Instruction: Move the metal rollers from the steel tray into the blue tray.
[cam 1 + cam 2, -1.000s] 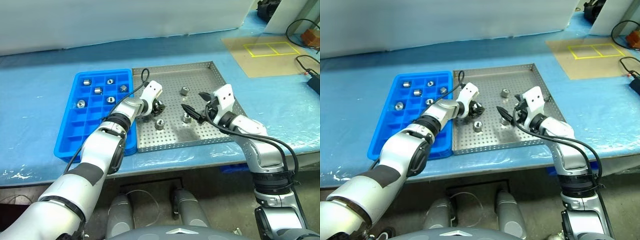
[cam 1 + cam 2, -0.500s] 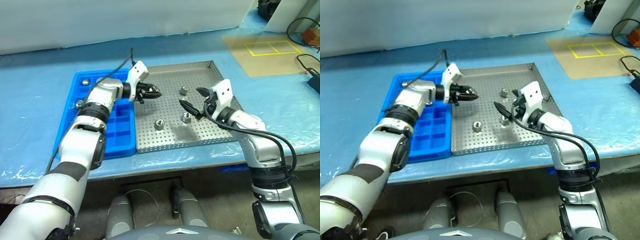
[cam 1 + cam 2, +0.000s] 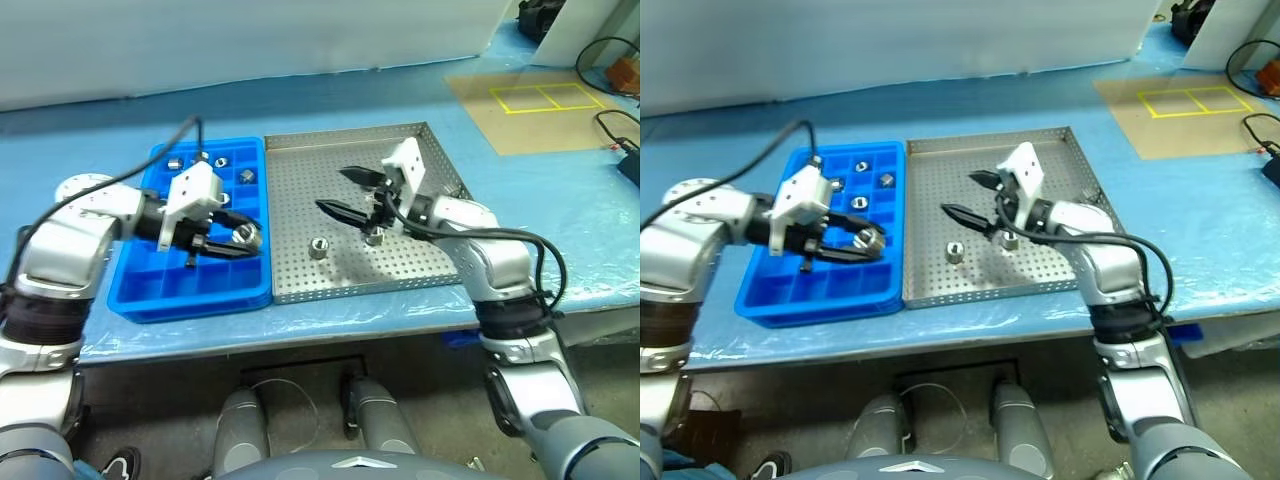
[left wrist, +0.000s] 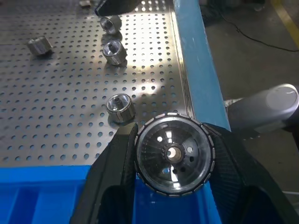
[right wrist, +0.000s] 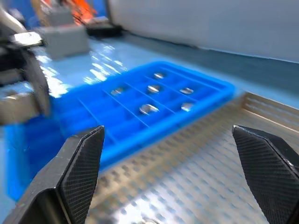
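My left gripper [image 3: 228,243] is shut on a shiny metal roller [image 3: 243,235] and holds it above the near right cells of the blue tray [image 3: 150,290]. The left wrist view shows that roller [image 4: 173,154] end-on between the two black fingers. Several rollers [image 3: 220,161] lie in the blue tray's far cells. My right gripper [image 3: 331,190] hangs open and empty over the middle of the steel tray [image 3: 400,270], pointing toward the blue tray [image 5: 140,93]. One loose roller [image 3: 319,248] lies near the steel tray's front, and another [image 3: 375,237] lies under the right hand.
Both trays sit side by side on a table under a blue cover. A brown sheet with yellow tape squares [image 3: 530,110] lies at the far right. Black cables [image 3: 600,55] trail along the right edge, and a white wall runs behind the table.
My left gripper has carried the roller off the steel tray and across to the blue tray. The right gripper has swung left, staying open, from the steel tray's right part to its middle.
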Available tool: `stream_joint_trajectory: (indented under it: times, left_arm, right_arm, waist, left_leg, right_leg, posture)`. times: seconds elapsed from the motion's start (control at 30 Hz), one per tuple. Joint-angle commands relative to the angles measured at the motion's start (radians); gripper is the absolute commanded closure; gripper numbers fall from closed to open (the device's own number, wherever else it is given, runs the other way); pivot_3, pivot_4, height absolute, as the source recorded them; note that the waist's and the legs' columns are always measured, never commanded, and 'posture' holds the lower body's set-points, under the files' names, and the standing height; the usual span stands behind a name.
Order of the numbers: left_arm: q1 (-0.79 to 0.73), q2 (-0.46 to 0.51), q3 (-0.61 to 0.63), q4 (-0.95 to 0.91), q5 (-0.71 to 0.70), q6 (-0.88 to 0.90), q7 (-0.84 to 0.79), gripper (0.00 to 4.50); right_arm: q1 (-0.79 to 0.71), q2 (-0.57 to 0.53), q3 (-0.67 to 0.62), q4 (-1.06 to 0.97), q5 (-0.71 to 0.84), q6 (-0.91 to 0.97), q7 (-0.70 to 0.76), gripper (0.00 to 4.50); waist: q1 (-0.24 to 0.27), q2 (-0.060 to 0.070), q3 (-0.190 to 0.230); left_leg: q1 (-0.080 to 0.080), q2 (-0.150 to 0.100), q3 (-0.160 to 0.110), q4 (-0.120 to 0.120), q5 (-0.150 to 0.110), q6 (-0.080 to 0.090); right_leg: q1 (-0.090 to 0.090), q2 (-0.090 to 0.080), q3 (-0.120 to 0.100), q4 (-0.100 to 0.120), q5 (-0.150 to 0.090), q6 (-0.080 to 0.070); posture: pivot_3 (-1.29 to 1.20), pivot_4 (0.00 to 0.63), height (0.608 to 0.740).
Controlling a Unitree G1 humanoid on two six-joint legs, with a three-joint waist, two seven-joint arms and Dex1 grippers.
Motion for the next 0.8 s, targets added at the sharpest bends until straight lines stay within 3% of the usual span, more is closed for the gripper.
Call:
stream_joint_trajectory:
  times: [0.03, 0.13, 0.3, 0.57, 0.8]
  left_arm:
    - [0.045, 0.044, 0.135, -0.097, -0.092, 0.061, 0.075, 2.77]
    - [0.121, 0.046, 0.197, -0.122, -0.092, 0.071, 0.173, 2.77]
    - [0.254, 0.044, 0.256, -0.024, 0.028, -0.034, 0.376, 2.77]
    - [0.473, 0.014, 0.4, -0.028, -0.008, -0.088, 0.474, 2.77]
    - [0.443, -0.047, 0.359, 0.041, 0.038, -0.172, 0.613, 2.77]
  right_arm:
    - [-0.099, 0.056, 0.003, 0.024, 0.122, 0.077, 0.09, 0.0]
    - [-0.161, 0.094, 0.023, 0.072, 0.128, 0.079, 0.127, 0.0]
    - [-0.219, 0.128, 0.043, 0.163, 0.098, 0.041, 0.162, 0.0]
    - [-0.219, 0.13, 0.069, 0.215, 0.046, -0.007, 0.176, 0.0]
    - [-0.228, 0.134, 0.064, 0.235, 0.019, -0.03, 0.17, 0.0]
  waist:
    - [0.008, 0.0, 0.0]
    - [0.023, 0.001, 0.0]
    - [0.055, 0.0, 0.0]
    - [0.089, 0.0, 0.0]
    - [0.112, 0.0, 0.0]
  left_leg:
    - [0.0, 0.0, 0.0, 0.0, 0.001, -0.001]
    - [0.001, 0.001, -0.002, -0.001, 0.001, -0.002]
    - [0.0, 0.002, -0.003, -0.003, 0.002, -0.003]
    - [-0.006, 0.005, -0.009, -0.003, 0.002, -0.004]
    - [-0.006, 0.008, -0.009, -0.004, 0.004, -0.007]
  right_leg:
    - [0.0, 0.0, -0.001, 0.0, 0.0, 0.001]
    - [0.0, 0.0, -0.002, 0.002, 0.0, 0.0]
    - [0.0, 0.0, -0.006, 0.003, 0.001, -0.007]
    - [-0.001, 0.0, -0.016, 0.001, -0.001, -0.01]
    - [0.0, 0.0, -0.018, 0.002, -0.001, -0.01]
  posture:
    - [-0.11, 0.15, 0.74]
    - [-0.04, 0.15, 0.74]
    - [0.04, 0.15, 0.74]
    - [0.07, 0.15, 0.74]
    - [0.08, 0.15, 0.74]
